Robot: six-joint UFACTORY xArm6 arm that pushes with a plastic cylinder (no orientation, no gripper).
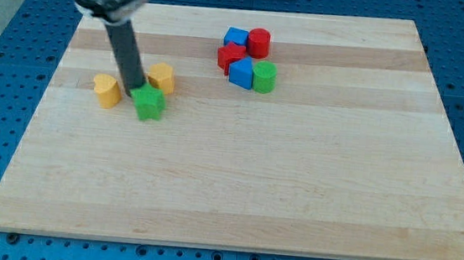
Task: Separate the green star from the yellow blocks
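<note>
Furthest toward the view's left, on the pale wooden board [235, 189]: a yellow-orange block with a rounded, heart-like outline [107, 90], apart from its neighbours. Just to its right, the straight dark rod, slanting down from the grey arm housing at the view's top left, with my tip [135, 89] down at board level, pressed against the upper-left edge of the green star-shaped block [149, 103]. No fingers or jaws on this rod, so nothing clenched or released; only a plain end in contact with the star. Green star thus between the two yellow pieces and a little lower in the view than both, close to each but with a sliver of board visible only on the left. Up and to the right of the star, just beside the rod, a second yellow block, roughly hexagonal [162, 77]. Well apart, further right near the view's top centre, a tight cluster of five: a red block of unclear, star-like shape [230, 57] at the cluster's left, a blue cube-like block [236, 38] above it, a red cylinder [259, 42] at upper right, a blue angular block [241, 73] below, and a green cylinder [264, 76] touching that blue one at lower right. Beyond the board, blue perforated table surface [0, 84] on all sides.
</note>
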